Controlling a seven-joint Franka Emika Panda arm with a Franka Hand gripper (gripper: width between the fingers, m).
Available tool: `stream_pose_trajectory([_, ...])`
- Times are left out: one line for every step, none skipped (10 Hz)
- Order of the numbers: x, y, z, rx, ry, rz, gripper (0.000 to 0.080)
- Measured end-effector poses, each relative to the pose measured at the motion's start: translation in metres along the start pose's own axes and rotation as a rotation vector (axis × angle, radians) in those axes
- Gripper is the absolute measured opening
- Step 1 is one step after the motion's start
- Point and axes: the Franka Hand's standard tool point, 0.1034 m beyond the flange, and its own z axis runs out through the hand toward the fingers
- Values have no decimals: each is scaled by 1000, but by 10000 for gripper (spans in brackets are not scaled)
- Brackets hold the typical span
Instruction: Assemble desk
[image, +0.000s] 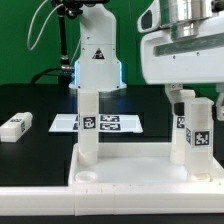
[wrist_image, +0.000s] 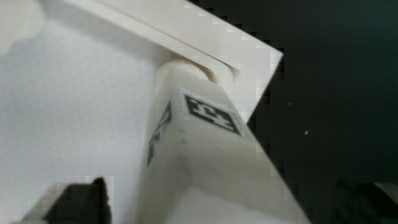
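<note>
Exterior view: my gripper (image: 192, 96) hangs over one end of the tabletop (image: 130, 168), and my white wrist body fills the upper corner on the exterior view's right.
Jaws: spread, as far as I can judge. In the wrist view one dark finger (wrist_image: 80, 200) stands clear of the leg's side with white tabletop (wrist_image: 71, 110) showing between them. The other finger is lost against the dark background.
Near leg (image: 199, 135): upright, directly beneath my gripper, with black-and-white tags on it. In the wrist view this leg (wrist_image: 214, 160) runs from between my fingers away to the tabletop's rimmed corner, where its foot meets the rim.
Far leg (image: 88, 125): upright at another corner of the tabletop, well apart from my gripper, toward the exterior view's left.
Loose leg (image: 12, 127): lying flat on the black table (image: 40, 150), farthest from my gripper, beyond the far leg.
Marker board (image: 110, 122): flat on the table behind the tabletop, seen on both sides of the far leg.
</note>
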Motion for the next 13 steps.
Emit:
stream_pose_trajectory([1,1,0,-2,0,-63,636])
stream_pose_trajectory([2,1,0,-1,1,-144,647])
stream_pose_trajectory([2,1,0,-2,1,-202,647])
stream_pose_trajectory([3,1,-1,-11,-1,-340,648])
stream_pose_trajectory([6,-4,-6,-19,-11,-580,648])
stream_pose_trajectory([6,-5,-6,-13,-18,-643,648])
stream_pose_trajectory([5,-4,-5,-16,-19,-592,648])
stream_pose_trajectory([6,-3,-5,-16,-18,-576,531])
stream_pose_trajectory([6,-3,-5,-17,-18,-577,395])
stream_pose_trajectory([6,-3,-4,-18,-18,-523,395])
stream_pose_trajectory([8,-1,-4,-21,-16,-433,291])
stream_pose_trajectory([9,-1,-4,-22,-15,-372,291])
stream_pose_trajectory([10,0,-4,-24,-14,-306,291])
